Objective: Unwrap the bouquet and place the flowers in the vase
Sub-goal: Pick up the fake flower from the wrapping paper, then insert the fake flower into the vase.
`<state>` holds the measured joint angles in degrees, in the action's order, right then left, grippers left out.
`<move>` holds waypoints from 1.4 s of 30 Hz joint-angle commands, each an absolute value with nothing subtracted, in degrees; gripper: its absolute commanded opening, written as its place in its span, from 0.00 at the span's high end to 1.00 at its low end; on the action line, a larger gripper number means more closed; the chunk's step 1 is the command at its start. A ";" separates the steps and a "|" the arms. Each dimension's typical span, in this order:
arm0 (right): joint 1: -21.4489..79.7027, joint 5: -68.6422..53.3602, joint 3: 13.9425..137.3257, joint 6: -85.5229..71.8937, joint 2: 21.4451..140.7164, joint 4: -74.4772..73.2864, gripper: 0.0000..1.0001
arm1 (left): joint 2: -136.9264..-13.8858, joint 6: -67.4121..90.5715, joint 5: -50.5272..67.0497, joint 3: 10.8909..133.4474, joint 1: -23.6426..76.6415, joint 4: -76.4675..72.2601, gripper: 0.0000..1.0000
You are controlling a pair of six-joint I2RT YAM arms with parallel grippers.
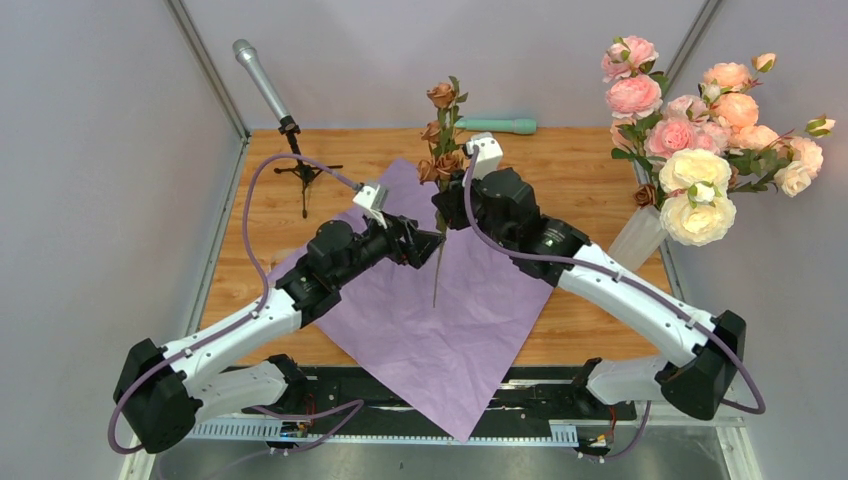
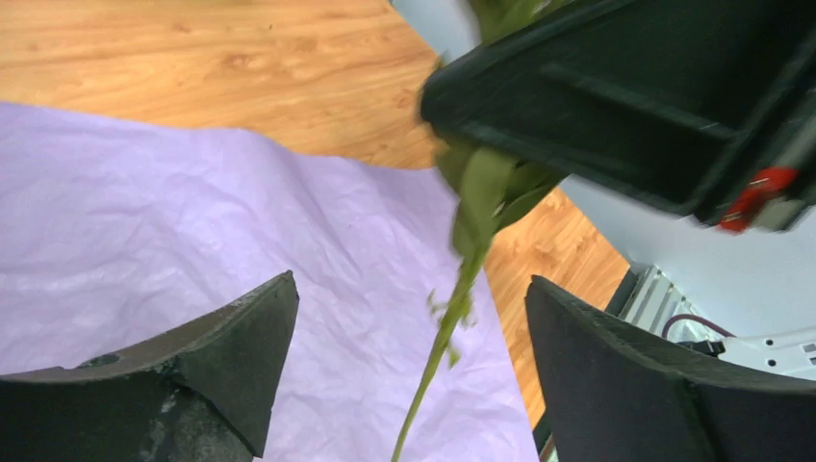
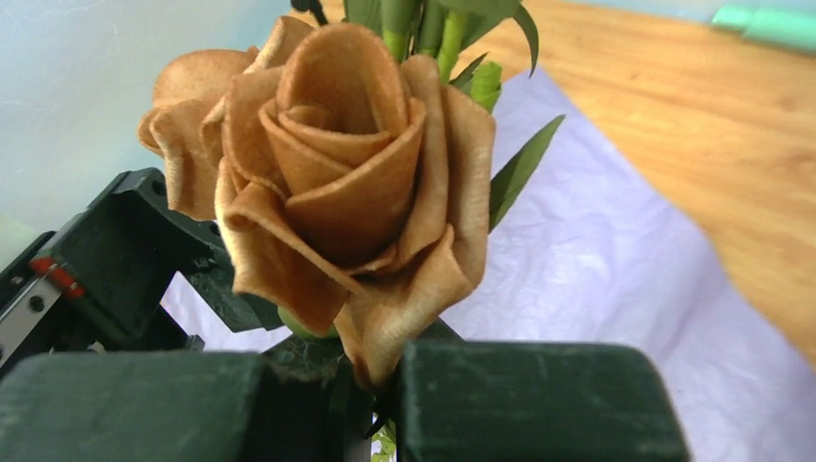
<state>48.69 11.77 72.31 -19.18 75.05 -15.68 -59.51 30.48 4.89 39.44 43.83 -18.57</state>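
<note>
Top external view: a wooden table [image 1: 600, 170] between grey walls carries a lilac paper sheet [image 1: 450, 340], spread flat with its near corner hanging over the near edge. A microphone [image 1: 262, 80] stands far left. A green cylinder [image 1: 500, 126] lies at the far edge. The white vase [image 1: 636, 240], holding large roses [image 1: 700, 120], stands at the right edge. Bare wood shows left and right of the sheet. Both arms reach inward above the sheet's centre. The right gripper [image 3: 375, 404] is clamped on the flowers [image 1: 441, 95], stem upright. The left gripper [image 2: 412, 282] stands wide, its fingers [image 2: 241, 337] either side of the stem without touching it.
</note>
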 commanded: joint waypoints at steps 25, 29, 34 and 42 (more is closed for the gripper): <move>29.84 41.21 82.06 37.88 60.69 -9.77 1.00 | -54.14 8.83 0.19 54.97 22.15 21.15 0.00; 29.50 41.69 82.00 41.06 59.00 -8.53 1.00 | -53.78 8.21 0.18 54.72 22.15 21.26 0.00; 28.96 42.45 82.03 42.75 57.42 -7.21 1.00 | -53.26 7.91 0.18 54.33 22.15 21.22 0.00; 27.27 42.53 79.85 42.96 54.89 -5.43 1.00 | -53.22 7.91 0.18 54.23 22.15 21.20 0.00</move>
<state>28.45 41.58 79.92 41.71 56.71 -8.80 -54.37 9.26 0.75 54.33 22.37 22.06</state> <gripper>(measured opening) 0.066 0.998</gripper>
